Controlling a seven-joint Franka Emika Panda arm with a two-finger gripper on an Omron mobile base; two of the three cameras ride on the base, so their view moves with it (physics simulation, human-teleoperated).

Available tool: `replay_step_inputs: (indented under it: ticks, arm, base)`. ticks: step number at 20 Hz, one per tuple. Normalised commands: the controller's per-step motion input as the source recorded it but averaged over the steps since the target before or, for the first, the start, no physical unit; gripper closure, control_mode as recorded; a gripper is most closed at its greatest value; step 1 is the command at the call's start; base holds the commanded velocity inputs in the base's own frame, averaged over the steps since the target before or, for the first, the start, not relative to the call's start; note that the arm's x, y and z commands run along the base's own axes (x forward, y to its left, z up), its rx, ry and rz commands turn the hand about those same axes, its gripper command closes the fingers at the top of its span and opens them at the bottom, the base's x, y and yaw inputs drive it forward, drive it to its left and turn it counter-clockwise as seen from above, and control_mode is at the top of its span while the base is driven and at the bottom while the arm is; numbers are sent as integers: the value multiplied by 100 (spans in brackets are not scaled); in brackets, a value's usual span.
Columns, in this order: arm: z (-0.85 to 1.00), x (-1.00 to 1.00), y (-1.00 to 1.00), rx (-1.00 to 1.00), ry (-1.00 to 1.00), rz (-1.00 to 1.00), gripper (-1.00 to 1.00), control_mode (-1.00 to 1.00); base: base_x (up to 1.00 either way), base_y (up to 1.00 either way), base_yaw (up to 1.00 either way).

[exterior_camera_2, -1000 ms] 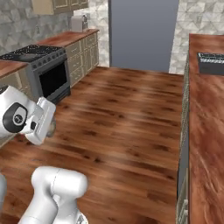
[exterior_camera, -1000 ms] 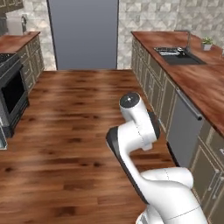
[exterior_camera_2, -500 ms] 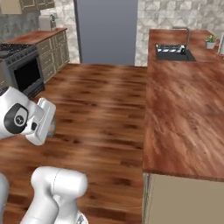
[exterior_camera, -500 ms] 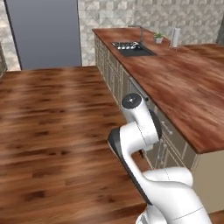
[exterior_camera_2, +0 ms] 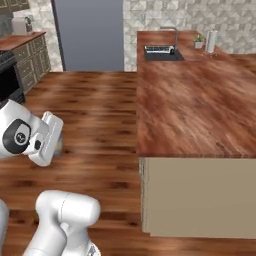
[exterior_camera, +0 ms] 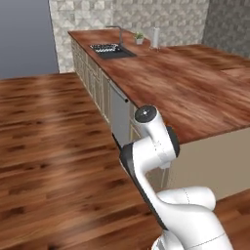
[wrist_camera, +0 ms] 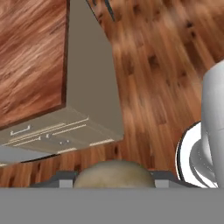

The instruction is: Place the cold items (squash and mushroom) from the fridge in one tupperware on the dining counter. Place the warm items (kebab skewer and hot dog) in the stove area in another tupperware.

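I've got the mushroom (wrist_camera: 114, 173) in the tool (wrist_camera: 114, 180) right now: the hand view shows a rounded tan-beige dome sitting between the two dark tips at the bottom, jaws about half closed on it. It's cropped low in that view, so I'm fairly sure it's the mushroom cap but can't see the stem. Judging by look: light, soft, smooth matte skin, bruises easy, so a gentle grip across the cap's widest part is right, no hard squeeze. Round shape could roll once let go, so set it low into the box.

The arm is folded up close to the base. The dining worktop (exterior_camera: 185, 93) is glossy reddish wood grain with beige cabinet sides; a dark sink (exterior_camera: 108, 49) is set in its far end. Floor (exterior_camera: 49, 136) is shiny brown plank. I spot no tupperware on this stretch so far.
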Motion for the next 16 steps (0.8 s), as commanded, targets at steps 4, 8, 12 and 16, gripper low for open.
replay_step_inputs:
  ticks: [4,8,12,16]
  arm:
    - [0,0,0,0,0,0,100,100]
    - [0,0,0,0,0,0,100,100]
    - [0,0,0,0,0,0,100,100]
    - [0,0,0,0,0,0,100,100]
  base:
    - [28,-100,-10]
    - [43,-100,-8]
    - [53,-100,-1]
    - [61,-100,0]
